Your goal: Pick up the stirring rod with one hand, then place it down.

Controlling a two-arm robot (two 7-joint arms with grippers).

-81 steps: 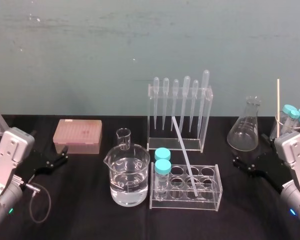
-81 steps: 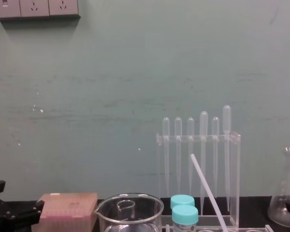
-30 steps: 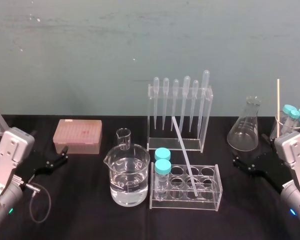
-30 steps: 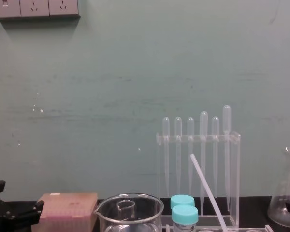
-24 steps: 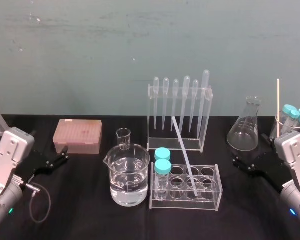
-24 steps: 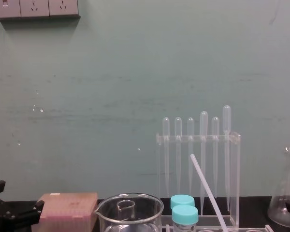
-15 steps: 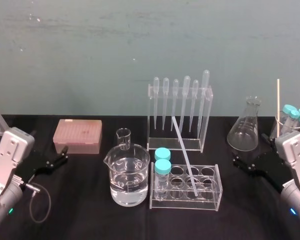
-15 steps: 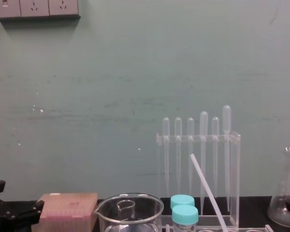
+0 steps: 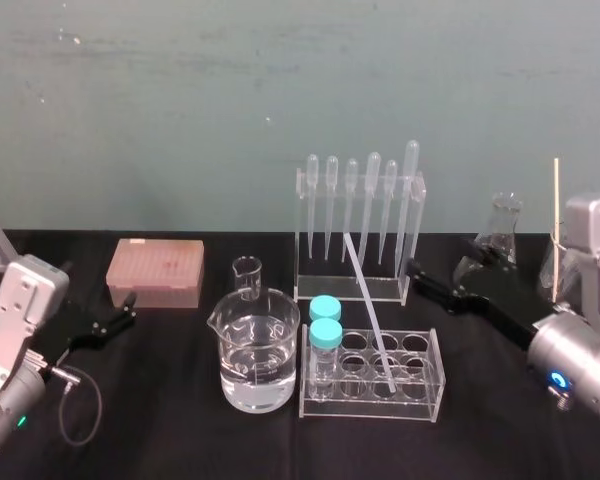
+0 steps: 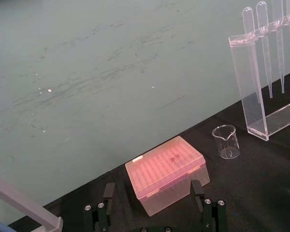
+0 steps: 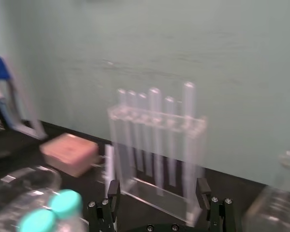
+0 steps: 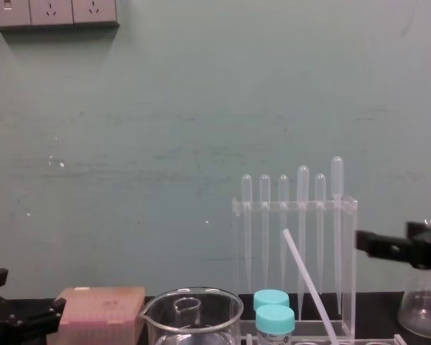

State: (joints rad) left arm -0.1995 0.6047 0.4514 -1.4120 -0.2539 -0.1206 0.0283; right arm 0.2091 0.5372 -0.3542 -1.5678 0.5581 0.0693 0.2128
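The right claw (image 9: 418, 274) is stretched out level above the bench (image 9: 180, 420), about midway between the front and back edges and right of centre. Its fingers (image 11: 111, 192) are spread wide apart with nothing between them. The tips hang just beside the right end of the pipette stand (image 9: 358, 288) and behind the right end of the tube rack (image 9: 372, 402), apart from both. The flask (image 9: 503, 222) stands behind that arm, toward the back right corner, with a thin wooden stick (image 9: 556, 210) upright near the right edge.

The stirring rod (image 9: 370, 314) is untouched. It stands tilted in the tube rack near the middle of the front edge, its lower end in one of the rack's front holes and its upper end leaning back toward the pipette stand. Two blue-capped tubes (image 9: 326, 322) fill the rack's left end, and a beaker (image 9: 258, 352) of water sits just beside it.

The left claw (image 9: 126, 311) is parked low near the left edge, fingers likewise wide apart and empty, pointing at the pink tip box (image 9: 155, 270).
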